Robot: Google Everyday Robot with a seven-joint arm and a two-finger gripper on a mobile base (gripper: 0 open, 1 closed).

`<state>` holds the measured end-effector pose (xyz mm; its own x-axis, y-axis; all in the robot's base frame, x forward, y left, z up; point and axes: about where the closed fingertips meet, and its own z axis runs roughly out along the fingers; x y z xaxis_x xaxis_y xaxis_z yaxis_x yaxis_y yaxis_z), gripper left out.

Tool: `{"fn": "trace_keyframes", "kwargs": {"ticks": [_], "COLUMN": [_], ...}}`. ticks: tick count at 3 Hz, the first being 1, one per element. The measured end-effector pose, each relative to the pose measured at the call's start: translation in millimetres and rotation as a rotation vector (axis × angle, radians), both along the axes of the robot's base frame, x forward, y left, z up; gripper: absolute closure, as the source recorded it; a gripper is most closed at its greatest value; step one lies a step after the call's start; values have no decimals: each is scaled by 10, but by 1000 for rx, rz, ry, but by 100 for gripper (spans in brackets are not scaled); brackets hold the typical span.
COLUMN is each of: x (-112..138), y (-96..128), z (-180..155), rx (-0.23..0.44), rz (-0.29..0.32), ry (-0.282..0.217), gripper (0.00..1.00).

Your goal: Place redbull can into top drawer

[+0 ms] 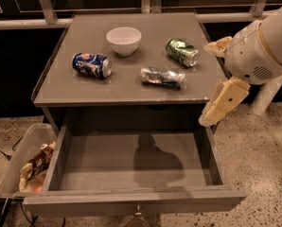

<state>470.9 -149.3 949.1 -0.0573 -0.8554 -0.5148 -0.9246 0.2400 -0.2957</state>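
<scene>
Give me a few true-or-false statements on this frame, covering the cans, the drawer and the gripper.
1. The redbull can lies on its side on the tabletop. True.
2. The top drawer is pushed shut. False: it is pulled open below the tabletop.
3. The gripper is over the bowl. False: it hangs at the table's right edge, apart from the redbull can.
4. A white bowl stands upright on the tabletop. True.
5. The green can is inside the drawer. False: it lies on the tabletop, right of the bowl.
</scene>
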Motion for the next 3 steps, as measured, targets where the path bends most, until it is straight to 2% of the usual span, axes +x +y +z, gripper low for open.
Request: {"fn": "trace_keyframes", "kwargs": {"ticks": [1, 2, 3], "x": [7, -54, 87], "y": [31, 90, 148], "z": [46, 81, 10], "rx": [7, -30, -66], "rz": [0, -3, -14], "ry": [-15, -35, -47], "gripper": [0, 0, 0]}}
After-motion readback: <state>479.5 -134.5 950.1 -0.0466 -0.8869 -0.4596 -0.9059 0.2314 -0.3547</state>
